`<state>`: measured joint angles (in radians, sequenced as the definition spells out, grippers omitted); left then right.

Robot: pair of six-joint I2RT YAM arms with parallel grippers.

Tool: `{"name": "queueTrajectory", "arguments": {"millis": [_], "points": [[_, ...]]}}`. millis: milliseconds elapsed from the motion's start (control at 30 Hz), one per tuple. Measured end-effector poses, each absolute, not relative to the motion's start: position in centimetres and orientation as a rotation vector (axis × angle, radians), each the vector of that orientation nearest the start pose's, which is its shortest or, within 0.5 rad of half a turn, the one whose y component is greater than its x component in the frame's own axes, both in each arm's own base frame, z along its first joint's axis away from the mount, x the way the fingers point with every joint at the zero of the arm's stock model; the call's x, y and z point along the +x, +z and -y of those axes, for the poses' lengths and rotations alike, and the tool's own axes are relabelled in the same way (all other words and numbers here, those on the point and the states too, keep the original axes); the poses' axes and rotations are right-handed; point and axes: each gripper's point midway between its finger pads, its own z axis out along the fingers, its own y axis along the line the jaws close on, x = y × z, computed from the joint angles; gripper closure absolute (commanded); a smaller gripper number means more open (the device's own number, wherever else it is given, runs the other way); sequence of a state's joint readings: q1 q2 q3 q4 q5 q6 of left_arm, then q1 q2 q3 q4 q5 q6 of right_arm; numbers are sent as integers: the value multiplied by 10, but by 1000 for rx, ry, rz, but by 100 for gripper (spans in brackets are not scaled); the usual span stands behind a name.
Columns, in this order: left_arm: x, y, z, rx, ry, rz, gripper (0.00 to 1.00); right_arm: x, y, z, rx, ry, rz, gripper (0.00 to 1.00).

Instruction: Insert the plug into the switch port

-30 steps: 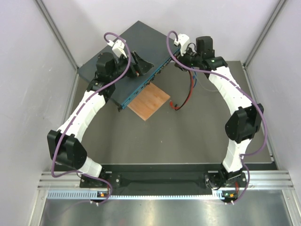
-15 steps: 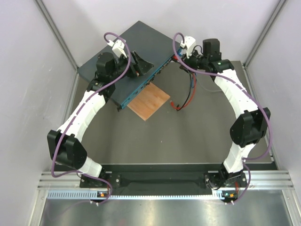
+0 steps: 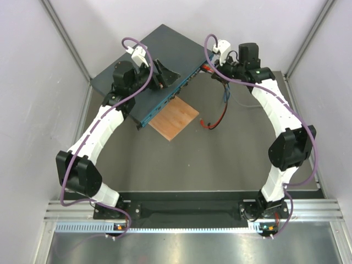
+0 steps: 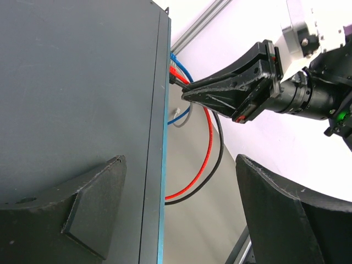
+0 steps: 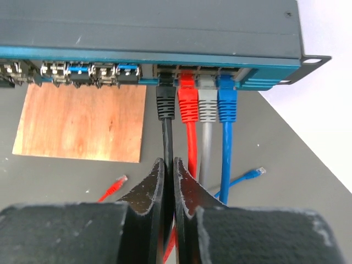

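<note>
Closed right pincer [image 5: 169, 187] pinching black cable [image 5: 167, 140] below plug [image 5: 165, 103] seated in switch [image 5: 148, 27]; three coloured plugs [image 5: 207, 104] alongside; left pincer [image 4: 180, 165] wide open, empty; wooden board [image 5: 82, 121] nearby

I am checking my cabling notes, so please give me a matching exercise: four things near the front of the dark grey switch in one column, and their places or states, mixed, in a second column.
Things:
1. black cable plug
2. blue cable plug
3. brown wooden board
4. right gripper

Places or states:
A. lying flat in front of the dark grey metal switch
B. jaws shut
C. plugged in, leftmost of four in the right wrist view
D. plugged in, rightmost of four

Pairs: 1-C, 2-D, 3-A, 4-B
</note>
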<state>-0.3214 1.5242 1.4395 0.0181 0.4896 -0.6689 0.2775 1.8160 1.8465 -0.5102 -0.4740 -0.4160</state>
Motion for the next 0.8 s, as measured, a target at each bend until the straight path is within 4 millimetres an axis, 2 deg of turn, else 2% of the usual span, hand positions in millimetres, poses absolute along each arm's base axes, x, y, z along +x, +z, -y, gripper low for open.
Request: {"name": "queueTrajectory", "arguments": {"millis": [167,567,800], "points": [[415,370,249,99,-1142,-1752,15,484,299,-207,-924,422,-1798,100],[415,370,250,106,-1147,-1748,14,487,288,-208,-920,433,-1833,100],[415,370,250,107,-1148,-1747,14,488,299,-209,-907,443,-1848,100]]}}
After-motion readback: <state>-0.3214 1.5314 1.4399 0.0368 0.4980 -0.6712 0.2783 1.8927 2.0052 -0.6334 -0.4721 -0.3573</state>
